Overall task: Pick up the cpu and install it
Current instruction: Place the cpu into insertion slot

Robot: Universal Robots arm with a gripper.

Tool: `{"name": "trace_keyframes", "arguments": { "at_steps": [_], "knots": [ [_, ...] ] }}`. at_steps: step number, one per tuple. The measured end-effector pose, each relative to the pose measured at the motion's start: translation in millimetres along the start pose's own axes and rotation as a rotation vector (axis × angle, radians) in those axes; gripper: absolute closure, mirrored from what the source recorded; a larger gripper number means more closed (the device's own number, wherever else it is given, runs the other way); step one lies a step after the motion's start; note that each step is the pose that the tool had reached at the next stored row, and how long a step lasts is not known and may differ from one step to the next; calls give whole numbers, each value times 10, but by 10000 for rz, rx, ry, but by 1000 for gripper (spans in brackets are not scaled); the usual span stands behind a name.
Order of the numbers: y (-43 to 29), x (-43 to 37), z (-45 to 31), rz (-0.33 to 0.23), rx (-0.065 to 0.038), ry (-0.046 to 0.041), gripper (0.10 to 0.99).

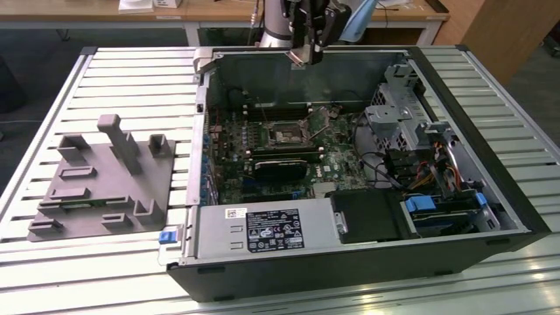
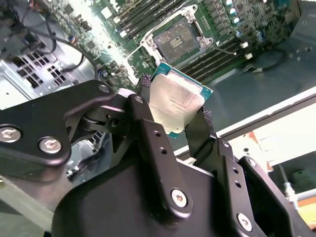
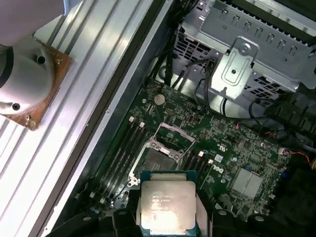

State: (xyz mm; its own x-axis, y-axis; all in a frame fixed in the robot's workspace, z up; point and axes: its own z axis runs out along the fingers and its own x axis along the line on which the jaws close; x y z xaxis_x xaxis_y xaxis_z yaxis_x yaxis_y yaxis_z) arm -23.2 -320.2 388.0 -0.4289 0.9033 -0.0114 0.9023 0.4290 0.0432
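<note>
So the gripper (image 2: 175,98) is clamped on the cpu (image 2: 177,106) - in the second wrist view you can see the two black fingers (image 2: 148,123) pinching it by opposite edges, silver lid facing the camera. My guess is that it's held by the edges so that nothing presses on the flat faces and the chip can go down level.

In the exterior view the gripper (image 1: 308,56) hangs high over the far wall of the computer case (image 1: 490,164), well above the motherboard (image 1: 337,167), so the chip is up in the air and not touching anything else. The socket (image 1: 287,136) sits on the far half of the board, a bit toward the exterior view's left of the drive cage.

In the first wrist view the cpu (image 3: 168,205) lines up fairly close to the socket (image 3: 157,160) but is offset from it, not directly over it. The socket's metal frame looks open to me, with the dark middle bare, which makes sense if it's waiting for the chip - so I'd say pickup is done and the install isn't.

The grey tray (image 1: 96,190) with the upright blocks sits on the slatted table (image 1: 131,79), at the exterior view's left of the case.
</note>
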Motion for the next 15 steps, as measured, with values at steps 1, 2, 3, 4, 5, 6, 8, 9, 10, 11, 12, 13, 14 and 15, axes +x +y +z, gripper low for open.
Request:
{"name": "trace_keyframes", "arguments": {
  "at_steps": [1, 2, 3, 4, 5, 6, 8, 9, 10, 11, 12, 13, 14, 15],
  "knots": [
    [0, 0, 3, 156, 1, -7, 553],
    [0, 0, 5, 319, 3, -14, 553],
    [0, 0, 7, 486, 5, -21, 553],
    [0, 1, 9, 656, 7, -28, 553],
    [0, 1, 11, 815, 9, -36, 553],
    [0, 1, 13, 973, 11, -43, 553],
    [0, 2, 17, 1281, 15, -56, 553],
    [1, 3, 19, 1417, 17, -63, 553],
    [1, 4, 22, 1552, 18, -69, 553],
    [1, 4, 26, 1689, 19, -76, 553],
    [1, 4, 29, 1831, 22, -83, 553],
    [1, 5, 33, 1976, 24, -91, 553],
    [1, 5, 35, 2112, 27, -99, 553],
    [1, 5, 38, 2254, 31, -112, 553]
  ]
}}
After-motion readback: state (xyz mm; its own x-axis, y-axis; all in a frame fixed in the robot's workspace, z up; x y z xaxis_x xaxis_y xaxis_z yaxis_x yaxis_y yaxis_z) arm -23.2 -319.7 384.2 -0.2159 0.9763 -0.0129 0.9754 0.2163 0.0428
